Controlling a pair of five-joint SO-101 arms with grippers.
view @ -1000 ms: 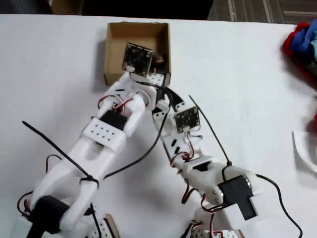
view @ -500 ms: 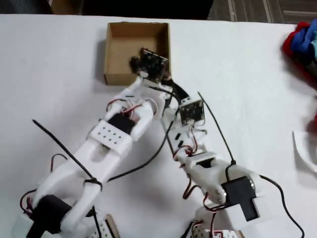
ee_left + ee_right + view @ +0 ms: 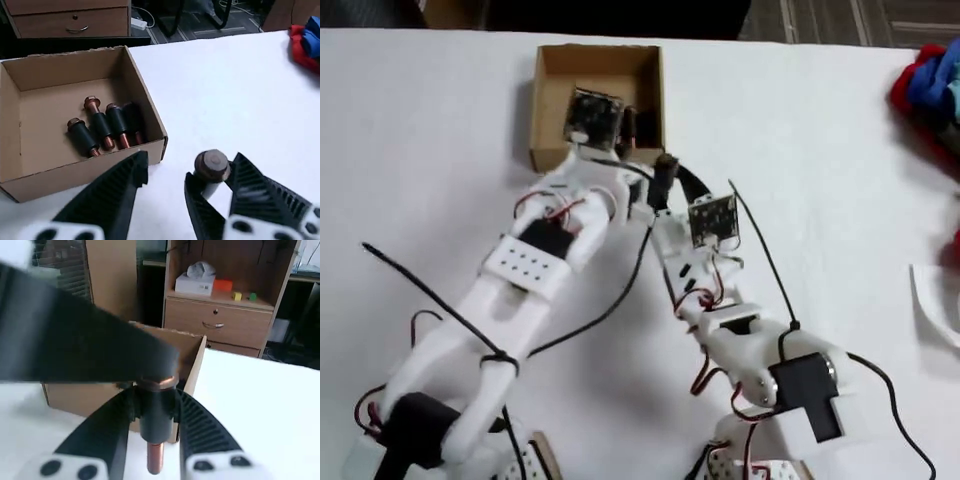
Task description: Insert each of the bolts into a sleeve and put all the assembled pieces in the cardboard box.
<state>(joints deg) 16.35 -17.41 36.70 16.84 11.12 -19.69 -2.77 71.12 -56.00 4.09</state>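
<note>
Several assembled pieces [image 3: 100, 125] lie side by side on the floor of the cardboard box [image 3: 150, 107], copper heads toward its far wall. I count four.

From the high view, the box [image 3: 600, 55] sits at 12 o'clock from my two arms on the white table [image 3: 820, 150]. My left arm [image 3: 520, 270] comes up from 7 o'clock, and its wrist hangs over the near half of the box. The left gripper [image 3: 177, 162] has its jaws spread wide and grips nothing.

My right arm [image 3: 760, 360] comes in from 5 o'clock. The right gripper [image 3: 155, 400] is clamped on a black sleeve [image 3: 156, 420] with a copper bolt [image 3: 155, 460] through it. The piece stands upright, head on top and thread sticking out below. It is just outside the box, at 5 o'clock of it, beside the near right corner. In the left wrist view I see the bolt head [image 3: 212, 165] end-on beside that corner. I cannot tell whether the piece touches the cardboard.

Some red and blue cloth [image 3: 925, 80] lies at 2 o'clock on the table edge, well apart from the box.
</note>
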